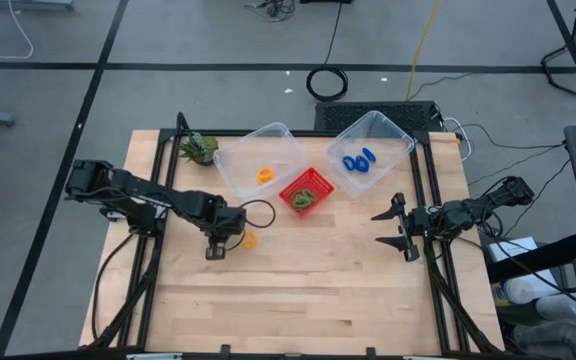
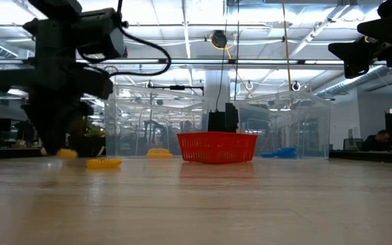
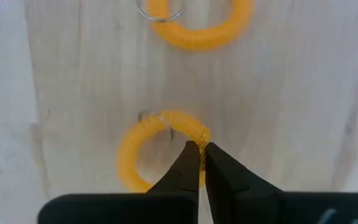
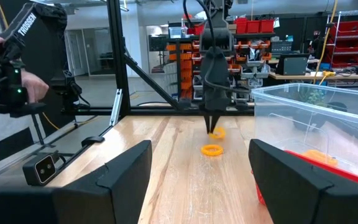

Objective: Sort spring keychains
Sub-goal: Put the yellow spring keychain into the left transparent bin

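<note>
My left gripper (image 1: 218, 244) points down at the table's left middle, shut by a yellow spring keychain (image 3: 143, 146). A second yellow keychain (image 1: 249, 240) lies flat on the wood just to its right. At the back, one clear bin (image 1: 236, 170) holds an orange keychain (image 1: 265, 175). The red basket (image 1: 294, 187) holds green ones, and the other clear bin (image 1: 386, 133) holds blue ones (image 1: 359, 161). My right gripper (image 1: 402, 229) waits open at the table's right side, above the wood, touching nothing. My left gripper is shut by the yellow keychain's coil (image 3: 194, 132) with nothing between its two fingertips (image 3: 188, 158), at one spot on the loop's side next to its small metal ring. The fingers come from above, pointing down. The loop is close to the wood; I cannot tell whether it is clear of it.
A small green plant (image 1: 198, 148) stands at the back left corner. Black frame rails (image 1: 430, 200) run along both sides of the table. The near half of the wooden top (image 1: 298, 300) is bare. A person's hand holding a device shows beyond the table in the right wrist view.
</note>
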Controlling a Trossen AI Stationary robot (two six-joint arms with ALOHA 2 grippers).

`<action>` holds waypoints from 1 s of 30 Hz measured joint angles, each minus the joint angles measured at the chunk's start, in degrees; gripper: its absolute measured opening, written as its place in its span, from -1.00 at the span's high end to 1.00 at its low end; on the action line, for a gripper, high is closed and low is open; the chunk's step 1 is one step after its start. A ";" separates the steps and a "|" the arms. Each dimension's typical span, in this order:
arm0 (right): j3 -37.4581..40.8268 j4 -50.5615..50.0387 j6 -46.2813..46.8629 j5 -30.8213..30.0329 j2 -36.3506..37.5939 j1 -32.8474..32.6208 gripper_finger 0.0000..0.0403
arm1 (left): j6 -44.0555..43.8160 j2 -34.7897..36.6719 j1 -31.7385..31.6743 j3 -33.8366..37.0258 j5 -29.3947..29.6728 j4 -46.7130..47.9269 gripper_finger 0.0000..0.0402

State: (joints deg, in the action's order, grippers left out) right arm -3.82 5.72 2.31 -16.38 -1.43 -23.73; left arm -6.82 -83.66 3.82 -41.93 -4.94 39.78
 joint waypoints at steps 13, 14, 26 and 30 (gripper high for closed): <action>0.01 0.00 0.00 0.00 0.00 0.00 -0.27 | -8.48 6.59 5.98 -15.35 1.76 16.53 0.97; -0.01 0.02 0.00 -0.02 0.02 0.00 -0.27 | -9.03 6.49 6.38 -17.02 2.08 19.31 0.97; -0.01 0.00 0.00 -0.02 0.00 0.00 -0.27 | -11.90 6.50 4.38 -37.51 8.55 37.20 0.97; 0.01 0.02 0.00 0.00 0.02 0.00 -0.27 | -9.18 4.87 -1.79 -40.39 10.59 37.04 0.97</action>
State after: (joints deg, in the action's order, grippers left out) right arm -3.81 5.73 2.31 -16.38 -1.41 -23.73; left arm -15.99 -78.79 2.03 -82.32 5.65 76.82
